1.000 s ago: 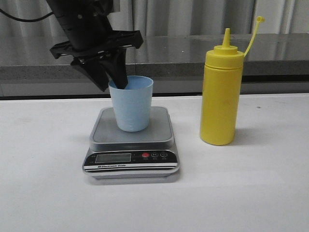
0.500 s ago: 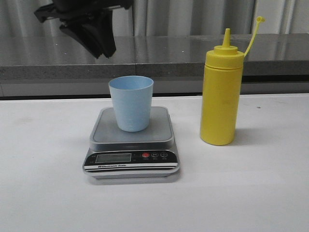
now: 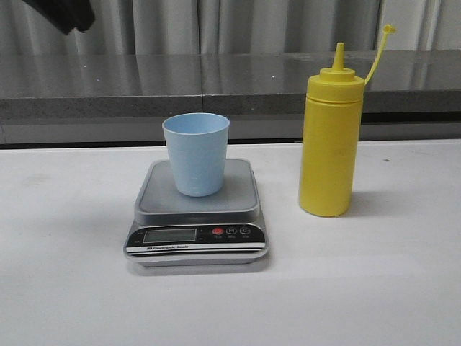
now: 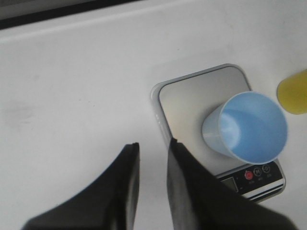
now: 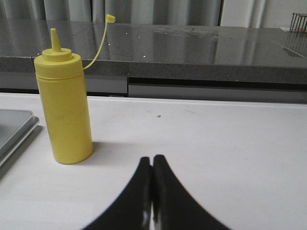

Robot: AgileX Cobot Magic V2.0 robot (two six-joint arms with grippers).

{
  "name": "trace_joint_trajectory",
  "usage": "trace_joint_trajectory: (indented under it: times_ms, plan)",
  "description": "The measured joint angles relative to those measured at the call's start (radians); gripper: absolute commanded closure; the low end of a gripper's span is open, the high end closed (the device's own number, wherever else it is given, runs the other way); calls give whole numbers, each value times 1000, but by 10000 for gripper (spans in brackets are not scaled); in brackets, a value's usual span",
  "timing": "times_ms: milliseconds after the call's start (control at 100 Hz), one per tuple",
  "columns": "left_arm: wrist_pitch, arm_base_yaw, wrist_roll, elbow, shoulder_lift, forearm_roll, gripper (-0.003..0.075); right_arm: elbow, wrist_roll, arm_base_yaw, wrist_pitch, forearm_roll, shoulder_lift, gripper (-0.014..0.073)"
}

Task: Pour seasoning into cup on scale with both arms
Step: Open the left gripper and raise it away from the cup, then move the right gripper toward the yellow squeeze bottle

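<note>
So the yellow seasoning bottle (image 3: 330, 137) is stood upright on the white desk (image 3: 389, 274), just beside the scale (image 3: 197, 216) on its right, nozzle uncapped with the cap dangling off its strap. That's probably so it can be grabbed and tipped straight over without any fiddling. The pale blue cup (image 3: 195, 153) is parked upright in the middle of the scale's platform, mouth open and nothing seen inside, which makes sense if whatever gets poured is meant to be weighed.

The right claw (image 5: 152, 165) is held well above the desk with its fingers pressed together, nothing clamped. The bottle is seen near it, ahead and off to one side, not touching. The claw would need to be opened and swung across before any grasp, so pouring isn't started yet, by the look of it.

The left claw (image 4: 152, 153) is kept up high above the desk, fingers a little apart and empty. The cup and scale are seen below it, off to the side, well clear.
</note>
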Motion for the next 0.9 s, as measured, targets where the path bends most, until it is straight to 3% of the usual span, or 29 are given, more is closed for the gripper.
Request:
trace_joint_trajectory:
  times_ms: [240, 900]
  plan:
    - [-49, 74, -6, 186, -134, 0, 739, 0, 0, 0, -41, 0, 0, 655]
    - [-212, 184, -12, 698, -636, 1, 740, 0, 2, 0, -138, 91, 0, 655]
